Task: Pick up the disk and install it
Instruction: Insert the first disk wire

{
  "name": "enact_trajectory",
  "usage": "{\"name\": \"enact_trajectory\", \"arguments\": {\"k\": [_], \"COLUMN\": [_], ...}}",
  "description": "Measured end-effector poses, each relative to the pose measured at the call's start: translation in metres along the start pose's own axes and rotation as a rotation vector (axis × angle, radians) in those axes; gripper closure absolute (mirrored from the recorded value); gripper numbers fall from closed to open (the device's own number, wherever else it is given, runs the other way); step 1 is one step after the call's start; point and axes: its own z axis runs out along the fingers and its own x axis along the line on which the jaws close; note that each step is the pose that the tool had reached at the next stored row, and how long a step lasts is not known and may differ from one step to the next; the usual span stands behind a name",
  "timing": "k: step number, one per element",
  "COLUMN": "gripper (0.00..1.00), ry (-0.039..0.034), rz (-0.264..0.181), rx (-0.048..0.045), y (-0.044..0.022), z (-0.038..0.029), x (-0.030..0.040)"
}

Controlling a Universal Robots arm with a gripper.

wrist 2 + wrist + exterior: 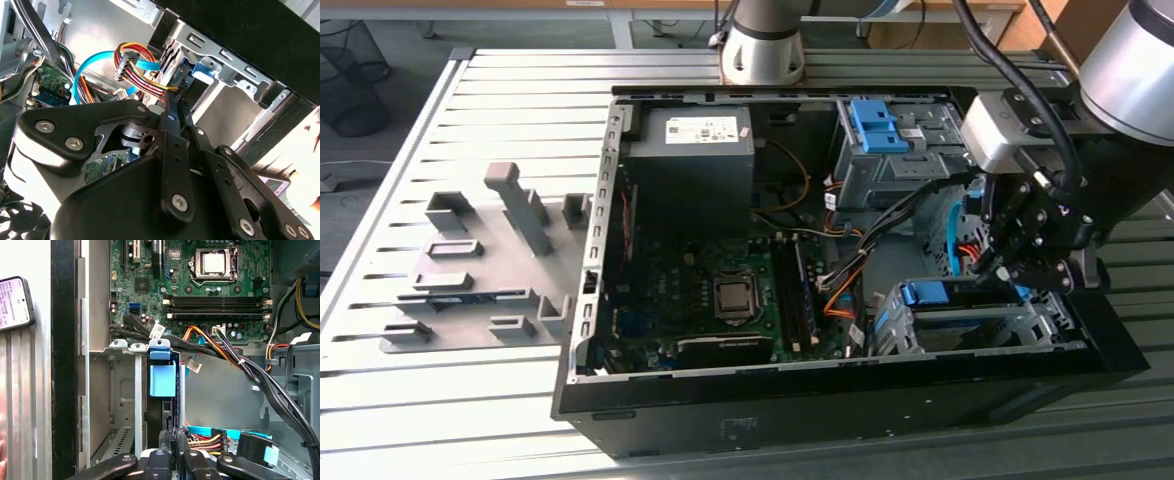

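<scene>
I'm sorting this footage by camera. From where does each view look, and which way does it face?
Exterior view: off the arm, above, looking down into the open computer case; the arm and claw show at the exterior view's right.
First wrist view: on the arm, facing the drive cage and motherboard; claw linkage shows.
Second wrist view: behind the claw, facing cables.
All share the blue drive rail.

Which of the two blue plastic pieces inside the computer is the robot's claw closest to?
The blue piece in the drive cage at the case's near corner, right under the end effector. The other, the blue bracket, sits at the case's far edge.
</scene>
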Motion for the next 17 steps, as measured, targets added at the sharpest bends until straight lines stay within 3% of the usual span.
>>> {"name": "enact_trajectory", "arguments": {"k": [9,10,13,17], "gripper": [0.84,0.84,0.84,0.84], "ry": [-0.0014,-0.0048,-0.0258,-0.0286], "rz": [0.002,0.004,0.005,0.023], "rx": [0.0000,-0.0001,-0.0007,-0.0007], "y": [0.0000,0.0000,-0.0001,-0.0001], "z": [-0.0026,-0.0027,-0.0026,-0.0019], "x": [0.0000,0.0001,0.0017,0.0028]}}
